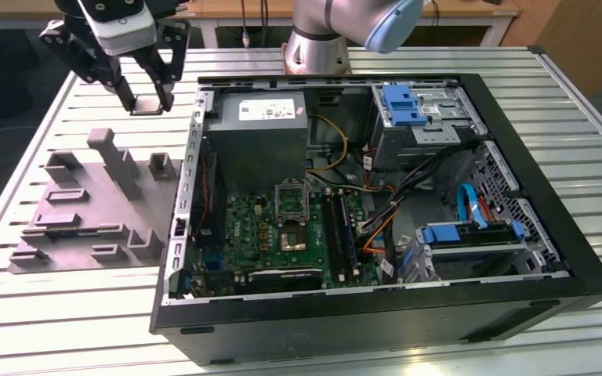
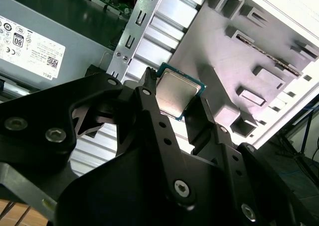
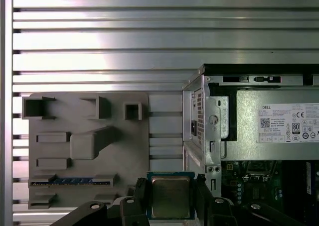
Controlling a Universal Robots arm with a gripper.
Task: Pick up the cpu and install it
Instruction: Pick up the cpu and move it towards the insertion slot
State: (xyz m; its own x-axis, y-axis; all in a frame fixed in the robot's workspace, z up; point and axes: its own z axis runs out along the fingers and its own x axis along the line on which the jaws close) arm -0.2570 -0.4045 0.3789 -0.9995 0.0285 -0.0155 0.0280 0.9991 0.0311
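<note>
The gripper (image 1: 146, 103) is clenched on the cpu (image 1: 147, 107), which hangs in the air with nothing beneath it touching it. In both wrist views the two black fingers (image 3: 141, 196) press on opposite edges of the chip. The cpu's (image 3: 170, 197) pale metal top faces the first wrist view's camera, and its green border shows along the free edges. In the second wrist view the cpu (image 2: 177, 93) juts out past the fingertips (image 2: 149, 99), held flat between them.

Below the gripper lies the slatted metal tabletop (image 1: 50, 313). In the first wrist view the chip hangs over the narrow strip of tabletop between the grey tray (image 3: 124, 151) and the open case (image 3: 195, 111), with the tray on one side of the gripper and the case on the other. The tray's upright blocks stand beneath and just beside the gripper. A thin blue-and-dark strip (image 3: 75, 181) sits in one of its slots.

Inside the case, the grey power supply (image 1: 264, 129) is the part nearest the gripper, just past the case wall. The green motherboard (image 1: 244, 235) lies beyond it, lower in the case. Its dark, metal-framed socket (image 1: 289, 233) is well apart from the gripper and the chip. The arm (image 1: 343, 27) rises behind the case, toward the exterior view's right of the gripper.
</note>
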